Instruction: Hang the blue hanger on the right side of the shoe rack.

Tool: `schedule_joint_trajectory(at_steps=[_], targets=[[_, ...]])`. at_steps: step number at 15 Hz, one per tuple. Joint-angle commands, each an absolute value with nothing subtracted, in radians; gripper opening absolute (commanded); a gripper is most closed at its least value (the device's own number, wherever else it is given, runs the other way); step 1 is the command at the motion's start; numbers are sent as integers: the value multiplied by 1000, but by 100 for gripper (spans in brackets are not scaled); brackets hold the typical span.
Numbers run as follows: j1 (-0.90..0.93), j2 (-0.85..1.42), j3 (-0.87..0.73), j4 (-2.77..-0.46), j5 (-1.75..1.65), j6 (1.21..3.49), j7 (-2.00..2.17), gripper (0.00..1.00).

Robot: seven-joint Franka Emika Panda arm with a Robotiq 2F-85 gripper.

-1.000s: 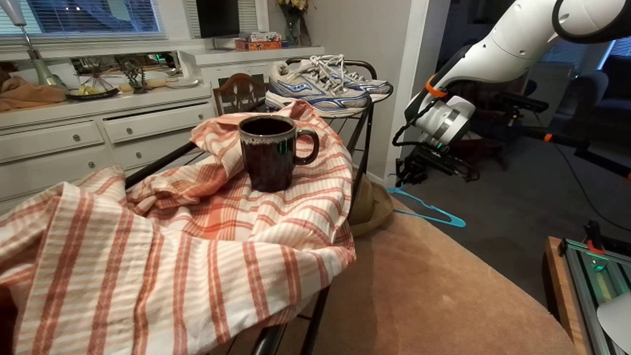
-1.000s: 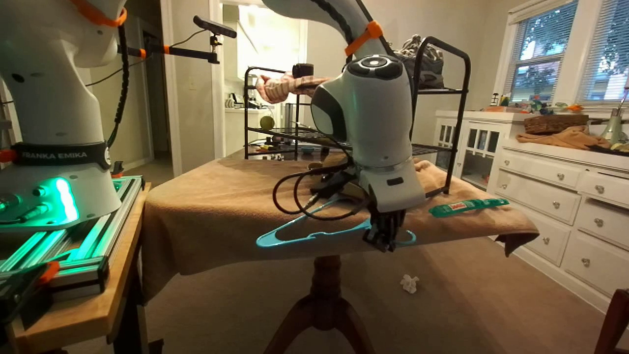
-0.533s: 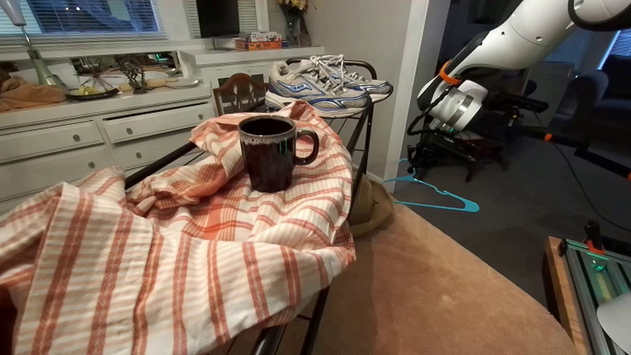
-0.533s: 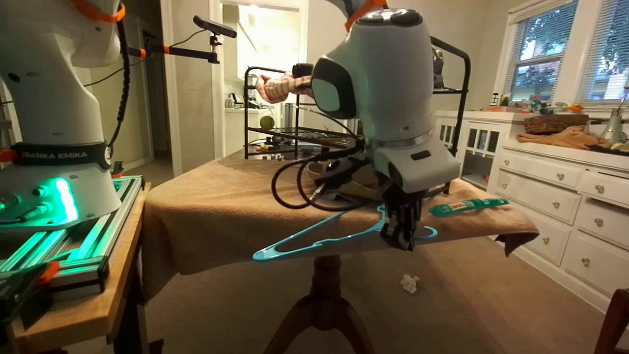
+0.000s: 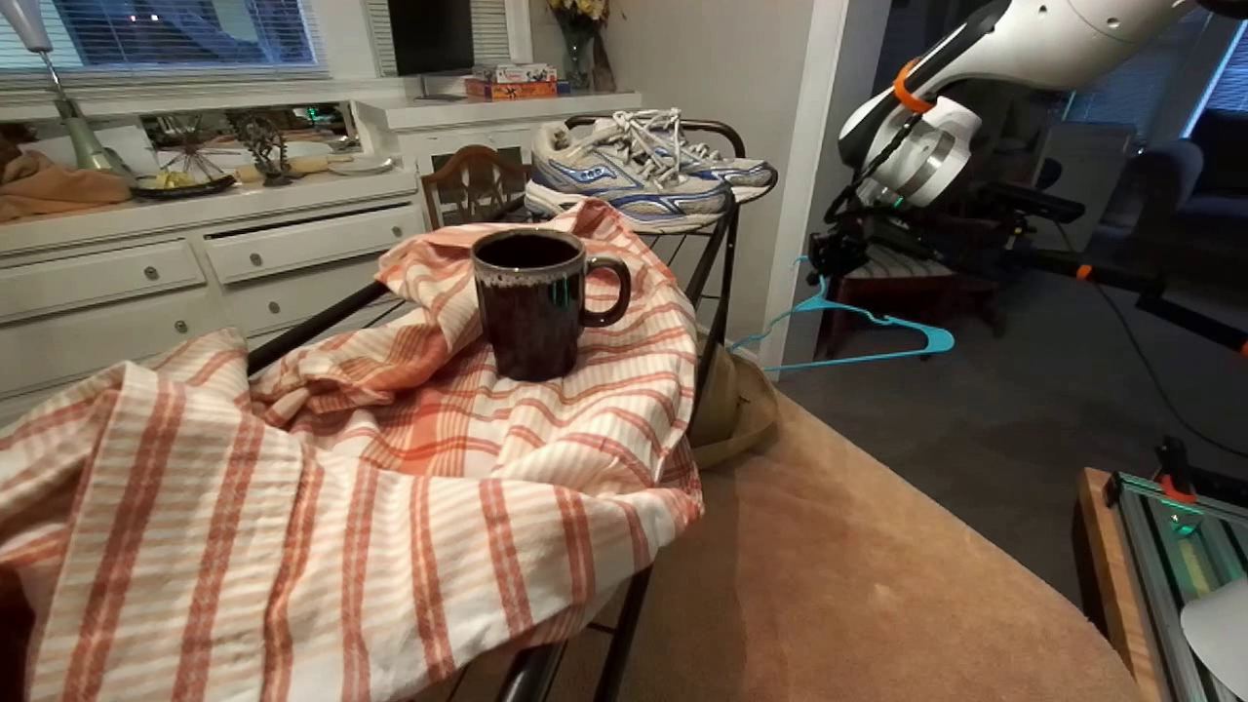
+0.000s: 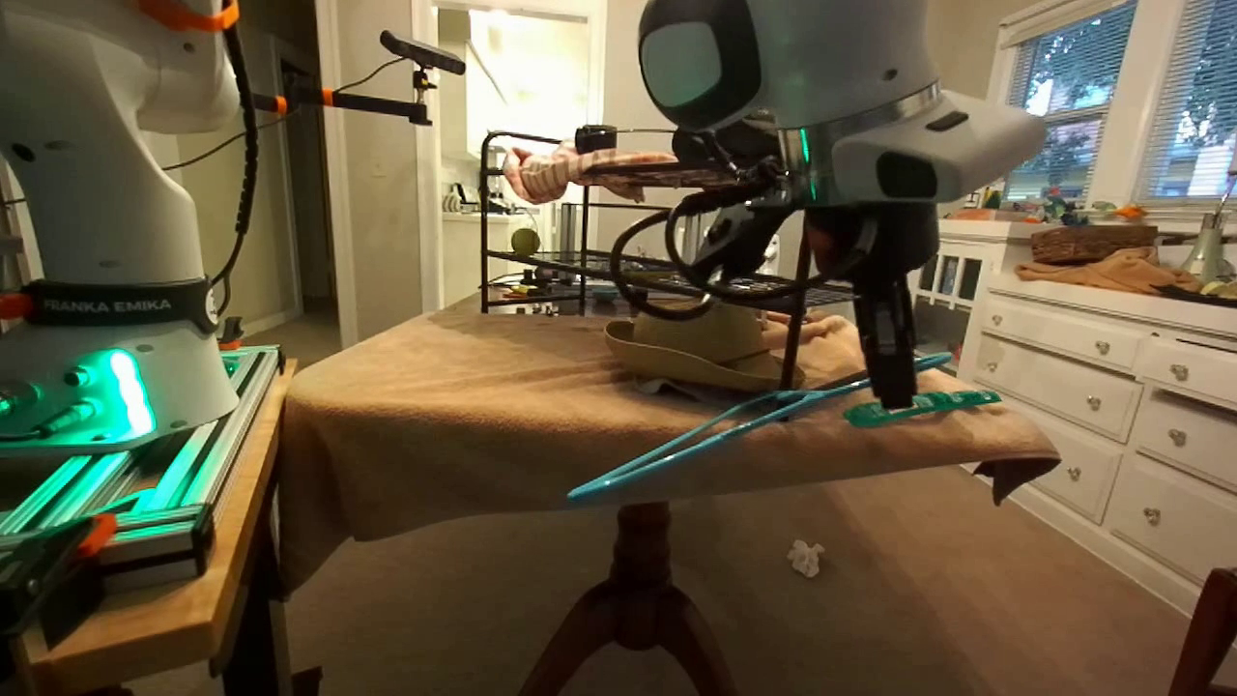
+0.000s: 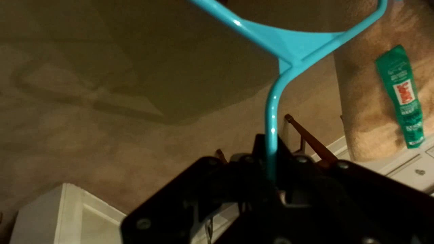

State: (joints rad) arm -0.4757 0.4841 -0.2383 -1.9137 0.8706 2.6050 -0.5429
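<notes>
The white arm (image 5: 1063,47) slopes down to its wrist (image 5: 921,151), the pincer (image 6: 897,391) pointing downward, seemingly clamped.

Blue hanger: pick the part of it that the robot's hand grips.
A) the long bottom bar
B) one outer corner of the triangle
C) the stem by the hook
C: in the wrist view, the blue hanger runs stem first into the hand, its triangle spreading away beyond.
</notes>
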Motion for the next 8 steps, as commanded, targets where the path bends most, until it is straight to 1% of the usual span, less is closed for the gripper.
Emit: schedule_joint_trajectory(at_steps=[1, 8], targets=[[-513, 429, -192, -1893, 855, 2629, -640, 2], [-529, 355, -185, -1833, 850, 2608, -915, 2]])
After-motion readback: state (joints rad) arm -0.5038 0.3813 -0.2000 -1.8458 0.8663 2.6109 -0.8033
